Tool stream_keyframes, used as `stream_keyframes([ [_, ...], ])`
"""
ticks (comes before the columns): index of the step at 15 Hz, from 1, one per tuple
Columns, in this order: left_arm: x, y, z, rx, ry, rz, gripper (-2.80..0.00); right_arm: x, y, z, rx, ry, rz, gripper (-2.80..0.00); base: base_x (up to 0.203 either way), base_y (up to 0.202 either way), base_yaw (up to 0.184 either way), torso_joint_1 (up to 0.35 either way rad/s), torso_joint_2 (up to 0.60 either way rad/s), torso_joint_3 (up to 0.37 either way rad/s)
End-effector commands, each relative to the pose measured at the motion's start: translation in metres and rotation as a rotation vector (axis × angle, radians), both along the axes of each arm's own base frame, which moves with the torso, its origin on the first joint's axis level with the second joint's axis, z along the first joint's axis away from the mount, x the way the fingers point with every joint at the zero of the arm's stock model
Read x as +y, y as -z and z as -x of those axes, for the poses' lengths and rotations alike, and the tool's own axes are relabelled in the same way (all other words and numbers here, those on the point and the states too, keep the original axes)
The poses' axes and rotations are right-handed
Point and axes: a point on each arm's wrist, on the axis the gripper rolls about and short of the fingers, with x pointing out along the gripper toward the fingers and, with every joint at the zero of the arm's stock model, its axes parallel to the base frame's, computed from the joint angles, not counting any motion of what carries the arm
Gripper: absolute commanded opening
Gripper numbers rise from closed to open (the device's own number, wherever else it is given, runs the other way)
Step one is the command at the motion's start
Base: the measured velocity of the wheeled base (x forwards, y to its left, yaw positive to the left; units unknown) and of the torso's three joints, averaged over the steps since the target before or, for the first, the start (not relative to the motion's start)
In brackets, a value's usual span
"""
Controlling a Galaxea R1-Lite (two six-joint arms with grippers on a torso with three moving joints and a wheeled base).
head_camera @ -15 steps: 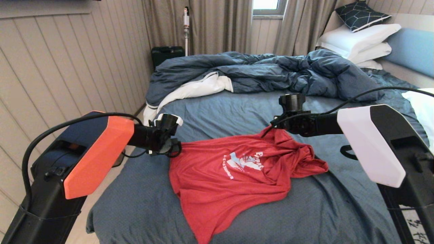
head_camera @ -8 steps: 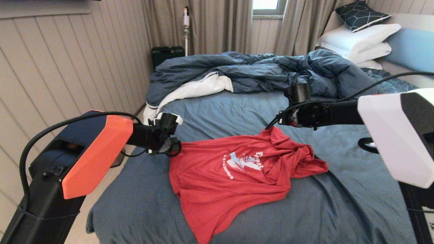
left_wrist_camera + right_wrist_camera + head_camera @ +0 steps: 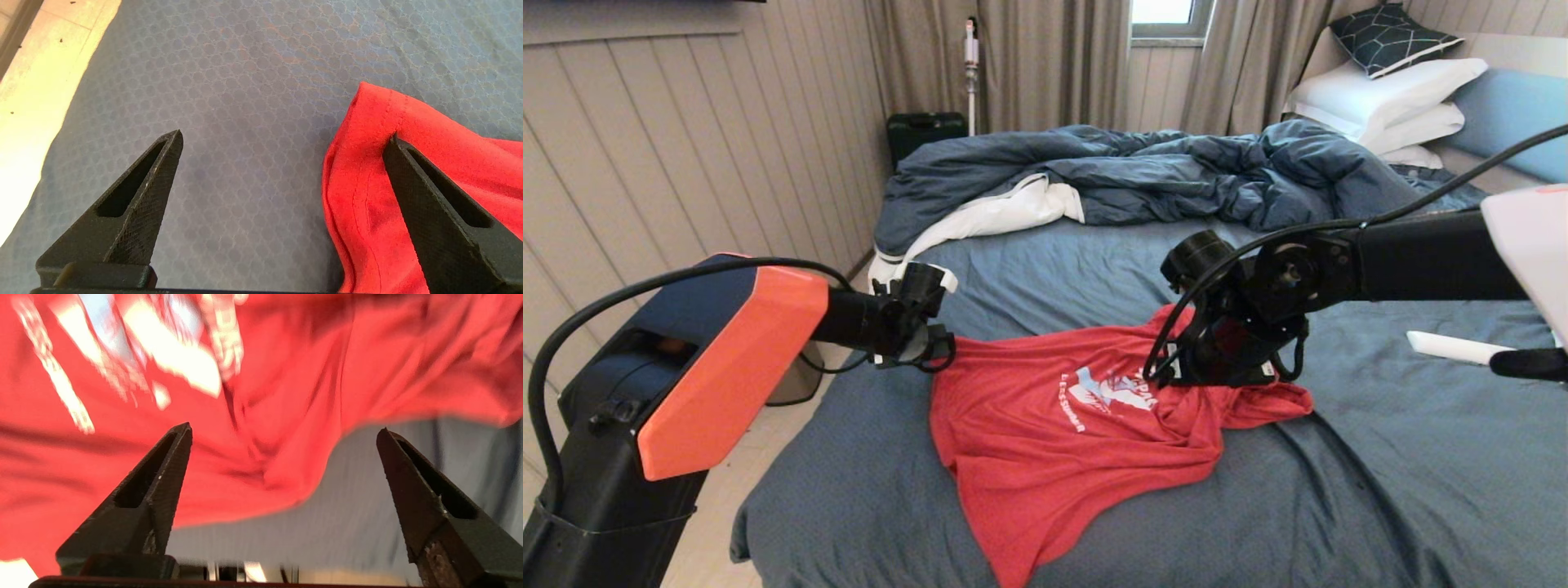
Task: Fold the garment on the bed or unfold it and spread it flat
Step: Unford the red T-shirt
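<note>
Near the bed's (image 3: 866, 457) left edge, the left gripper (image 3: 282, 143) is straddling the red printed T-shirt's (image 3: 1045, 441) bottom hem, fingers apart; the right gripper (image 3: 282, 433), equally spread, is hovering over bunched folds, which it should pinch singly, then draw outward.

Place: home bedroom
Evidence: bed (image 3: 1045, 269) — rumpled duvet (image 3: 1160, 180), stacked pillows (image 3: 1388, 102), curtains (image 3: 1054, 61) — panelled wall (image 3: 686, 147)

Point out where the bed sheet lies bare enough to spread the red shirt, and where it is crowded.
Bare sheet lies between the garment and the duvet, and on the bed to its right, up to a white object. Crowded: the shirt's bunched right side under the open right pincer, and its left corner by the open left pincer.
</note>
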Motion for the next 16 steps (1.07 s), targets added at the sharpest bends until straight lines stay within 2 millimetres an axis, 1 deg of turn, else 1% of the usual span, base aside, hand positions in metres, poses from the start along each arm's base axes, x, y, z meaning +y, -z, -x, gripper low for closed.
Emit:
stream_keyframes([
  [1, -0.001, -0.004, 0.004, -0.004, 0.004, 0.002, 0.00, 0.002, 0.008, 0.009, 0.039, 0.003, 0.006, 0.00, 0.000, 0.000, 0.000, 0.000, 0.00, 0.000],
  [3, -0.001, -0.001, 0.003, 0.003, 0.005, 0.000, 0.00, 0.000, 0.013, 0.005, 0.034, 0.028, -0.007, 0.00, 0.000, 0.000, 0.000, 0.000, 0.00, 0.000],
  [6, -0.002, 0.001, 0.002, 0.006, 0.005, -0.001, 0.00, -0.013, 0.017, 0.001, 0.034, 0.094, -0.024, 0.00, 0.000, 0.000, 0.000, 0.000, 0.00, 0.000],
  [8, -0.002, 0.002, 0.002, 0.006, 0.005, -0.001, 0.00, -0.024, 0.021, -0.003, 0.037, 0.174, -0.050, 0.00, 0.000, 0.000, 0.000, 0.000, 0.00, 0.000],
  [12, -0.002, 0.002, 0.002, 0.006, 0.005, -0.001, 0.00, -0.033, 0.025, -0.009, 0.024, 0.326, -0.128, 0.00, 0.000, 0.000, 0.000, 0.000, 0.00, 0.000],
  [13, -0.002, 0.003, 0.002, 0.007, 0.005, -0.001, 0.00, -0.035, 0.026, -0.011, 0.014, 0.338, -0.134, 0.00, 0.000, 0.000, 0.000, 0.000, 0.00, 0.000],
  [15, -0.002, 0.004, 0.002, 0.009, 0.005, -0.002, 0.00, -0.046, 0.033, -0.024, -0.004, 0.375, -0.142, 0.00, 0.000, 0.000, 0.000, 0.000, 0.00, 0.000],
  [16, -0.002, 0.004, 0.002, 0.009, 0.006, -0.002, 0.00, -0.047, 0.035, -0.027, -0.009, 0.379, -0.143, 0.00, 0.000, 0.000, 0.000, 0.000, 0.00, 0.000],
])
